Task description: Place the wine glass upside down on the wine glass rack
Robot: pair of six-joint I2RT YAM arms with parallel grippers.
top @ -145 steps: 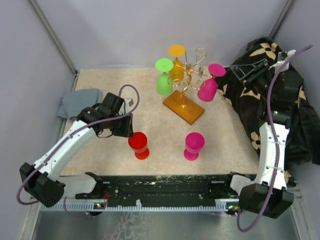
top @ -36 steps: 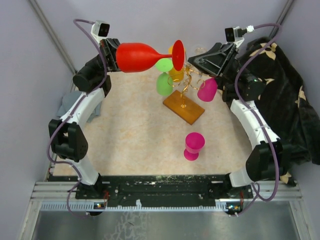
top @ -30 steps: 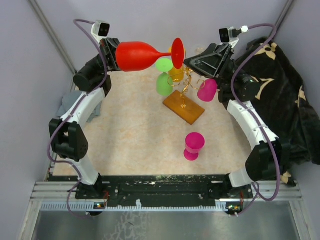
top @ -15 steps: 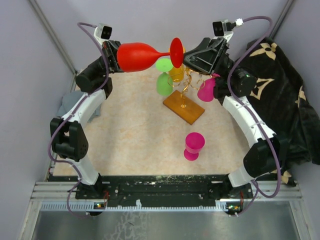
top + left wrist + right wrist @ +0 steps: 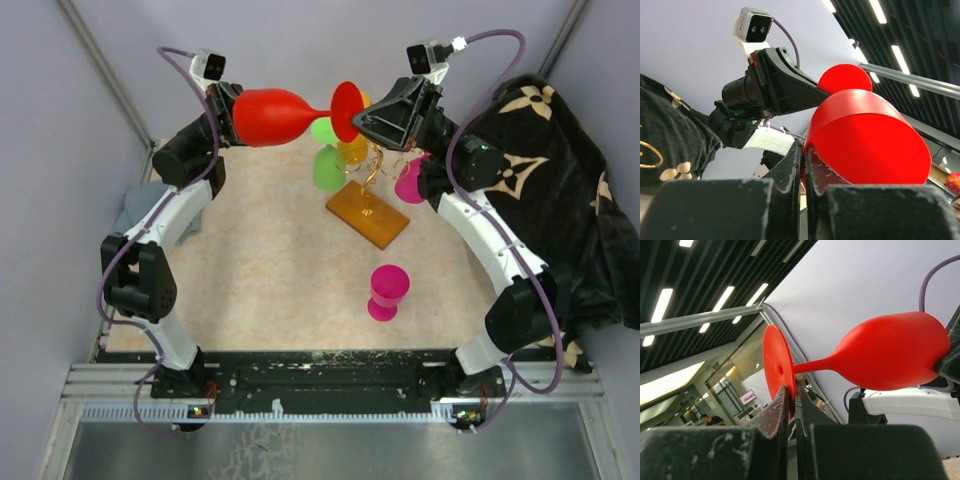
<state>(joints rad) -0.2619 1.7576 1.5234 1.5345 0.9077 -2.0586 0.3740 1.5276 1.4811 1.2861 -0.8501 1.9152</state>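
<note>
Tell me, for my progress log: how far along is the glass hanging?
Done: a green glass, an orange glass and a magenta glass hang on the rack. In hand: the red glass lies sideways in the air, left gripper on its bowl rim, right gripper pinching its foot. Left: hang it upside down; a pink glass waits on the table.

The wine glass rack (image 5: 368, 212) has its far arms hidden behind the red wine glass (image 5: 275, 116) and right gripper (image 5: 357, 122).
</note>
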